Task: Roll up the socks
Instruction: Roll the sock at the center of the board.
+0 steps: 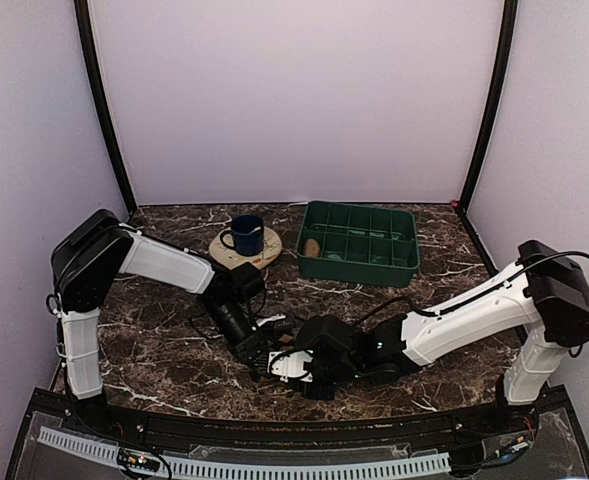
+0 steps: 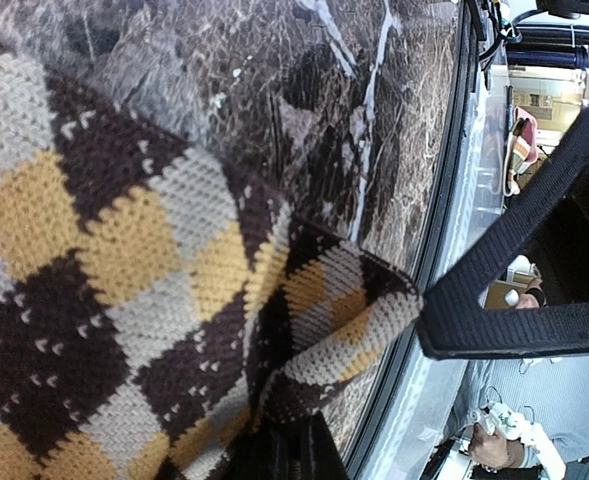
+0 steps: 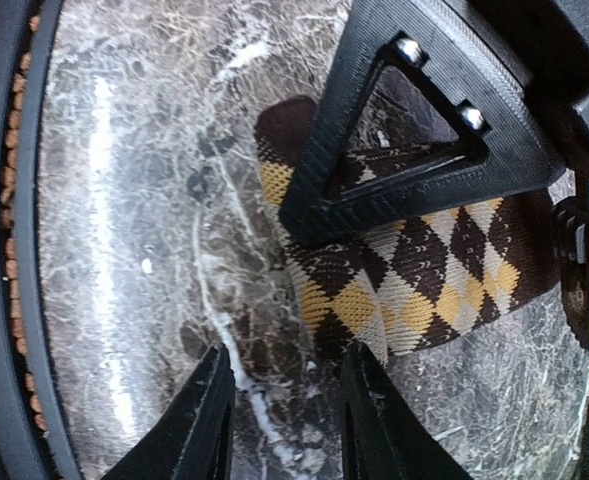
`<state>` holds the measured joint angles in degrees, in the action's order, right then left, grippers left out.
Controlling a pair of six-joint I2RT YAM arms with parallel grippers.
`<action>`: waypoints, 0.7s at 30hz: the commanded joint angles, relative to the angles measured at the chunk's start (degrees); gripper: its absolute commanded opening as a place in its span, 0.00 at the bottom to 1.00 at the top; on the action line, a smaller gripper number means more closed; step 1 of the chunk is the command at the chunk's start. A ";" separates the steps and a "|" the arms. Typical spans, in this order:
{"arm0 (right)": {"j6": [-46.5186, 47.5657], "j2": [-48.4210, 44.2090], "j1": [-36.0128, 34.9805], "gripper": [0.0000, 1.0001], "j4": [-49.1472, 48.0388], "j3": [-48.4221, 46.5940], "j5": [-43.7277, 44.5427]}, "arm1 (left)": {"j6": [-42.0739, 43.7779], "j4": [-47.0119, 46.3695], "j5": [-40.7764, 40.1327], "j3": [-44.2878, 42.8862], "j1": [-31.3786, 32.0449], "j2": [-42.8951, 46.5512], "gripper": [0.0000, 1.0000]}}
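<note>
The dark brown argyle sock (image 2: 124, 260) lies flat on the marble table near the front edge, with one end folded over; it also shows in the right wrist view (image 3: 424, 270). My left gripper (image 2: 286, 445) is shut on the folded edge of the argyle sock (image 1: 264, 348). My right gripper (image 3: 289, 410) is open just beside that sock end, one fingertip (image 3: 369, 375) touching its edge, with bare marble between the jaws (image 1: 282, 362). A small tan bundle (image 1: 312, 247), probably the tan sock, lies in the green tray. In the top view the grippers hide the argyle sock.
A green compartment tray (image 1: 374, 262) stands at the back middle. A blue mug (image 1: 244, 235) sits on a round wooden coaster (image 1: 264, 252) to its left. The table's black front rail (image 3: 19, 250) runs close to both grippers.
</note>
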<state>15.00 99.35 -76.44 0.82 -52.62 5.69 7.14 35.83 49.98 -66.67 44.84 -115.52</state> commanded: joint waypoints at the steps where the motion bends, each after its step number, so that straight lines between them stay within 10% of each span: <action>1: 4.27 1.71 -0.40 0.34 -0.22 -2.30 4.54 | 1.45 4.54 -5.38 0.69 0.25 -2.74 0.00; 21: 10.48 5.44 -0.42 0.35 -1.22 -2.96 5.64 | 1.82 5.38 -5.23 -0.01 0.25 -3.85 0.00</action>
<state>23.97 103.66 -76.47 0.91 -54.13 10.81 7.86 37.63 50.59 -67.90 44.82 -116.60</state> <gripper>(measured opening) 0.351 0.038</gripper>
